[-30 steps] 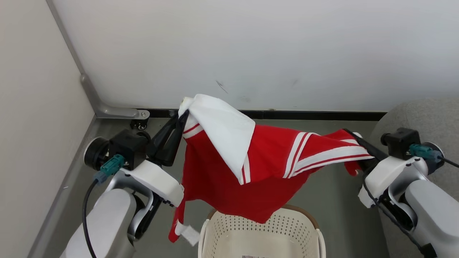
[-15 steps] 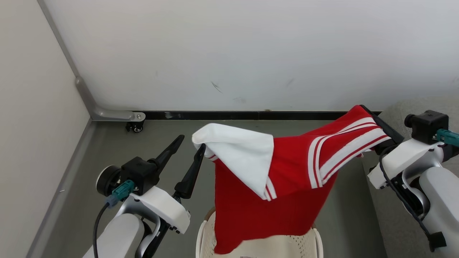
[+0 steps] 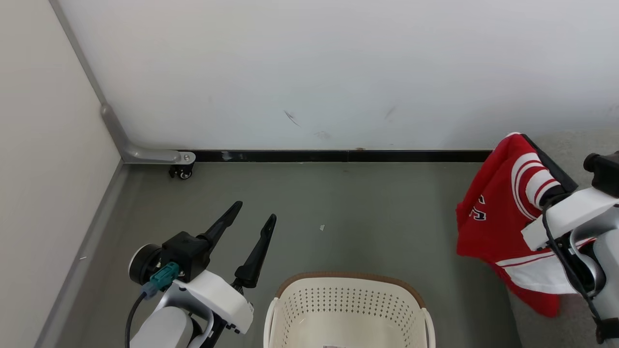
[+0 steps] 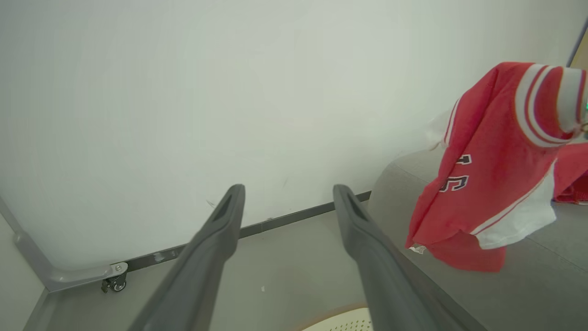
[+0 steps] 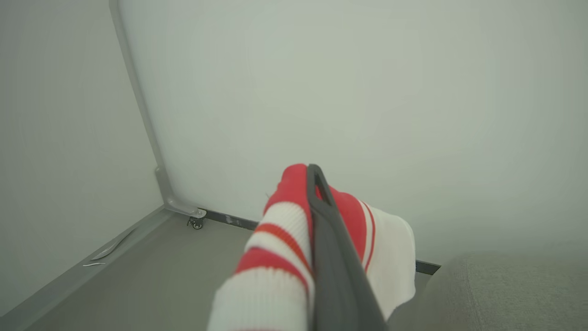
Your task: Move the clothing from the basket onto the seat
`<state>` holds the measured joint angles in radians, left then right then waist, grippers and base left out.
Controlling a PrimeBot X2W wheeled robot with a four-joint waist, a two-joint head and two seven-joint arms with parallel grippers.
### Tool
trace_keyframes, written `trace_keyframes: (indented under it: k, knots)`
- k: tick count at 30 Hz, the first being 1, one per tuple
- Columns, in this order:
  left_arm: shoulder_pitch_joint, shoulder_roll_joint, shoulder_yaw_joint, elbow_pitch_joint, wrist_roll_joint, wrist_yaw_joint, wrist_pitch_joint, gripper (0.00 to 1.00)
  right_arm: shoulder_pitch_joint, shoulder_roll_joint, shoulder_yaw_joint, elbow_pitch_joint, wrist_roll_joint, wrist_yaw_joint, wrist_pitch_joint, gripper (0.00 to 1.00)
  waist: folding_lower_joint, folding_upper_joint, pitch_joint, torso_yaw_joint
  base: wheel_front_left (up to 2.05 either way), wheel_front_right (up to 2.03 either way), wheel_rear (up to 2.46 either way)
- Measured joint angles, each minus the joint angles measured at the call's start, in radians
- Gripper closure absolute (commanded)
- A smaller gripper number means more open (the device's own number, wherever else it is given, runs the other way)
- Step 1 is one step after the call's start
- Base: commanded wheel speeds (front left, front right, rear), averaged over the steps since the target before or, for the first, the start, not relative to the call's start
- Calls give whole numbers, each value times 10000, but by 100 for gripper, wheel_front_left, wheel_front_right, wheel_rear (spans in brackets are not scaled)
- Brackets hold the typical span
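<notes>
The clothing, a red garment with white striped trim and white numerals, hangs from my right gripper, which is shut on its striped cuff at the right. In the left wrist view the clothing dangles over the grey seat. The right wrist view has the fingers pressed together on the striped cloth, with the seat at lower right. My left gripper stands open and holds nothing, left of the cream basket. The basket's visible inside is bare plastic.
A white wall with a black baseboard closes the far side. A grey metal frame with a small caster sits in the left corner beside a pale side panel. Grey floor lies between basket and wall.
My left gripper opened and let go of the garment, then moved lower. The garment swung right and now hangs from the right gripper alone, nearer the seat.
</notes>
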<state>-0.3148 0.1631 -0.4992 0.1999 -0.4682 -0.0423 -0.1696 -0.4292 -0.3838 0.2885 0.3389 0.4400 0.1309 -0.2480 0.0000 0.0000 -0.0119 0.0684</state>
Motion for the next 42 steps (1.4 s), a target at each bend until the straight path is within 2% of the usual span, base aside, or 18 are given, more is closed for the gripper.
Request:
trace_keyframes:
  k: [11,21,37,42]
  knots:
    - [3,-33,-35,-138,38,17,-169,0,547,8,-1467,-662,-364,0,-2,100,0,0,99,-151,0,0,0]
    - [-3,-115,-105,-347,128,19,-337,0,1170,107,-2286,-1488,-725,0,-15,100,0,0,233,-445,0,0,0]
    - [-61,-387,-456,-395,130,-146,-435,0,2686,477,-4065,-2757,-1348,0,-21,100,0,0,333,-1438,0,0,0]
    - [-66,-426,-529,-378,130,-222,-445,0,3087,658,-4349,-3183,-1444,0,-17,100,0,0,369,-1819,0,0,0]
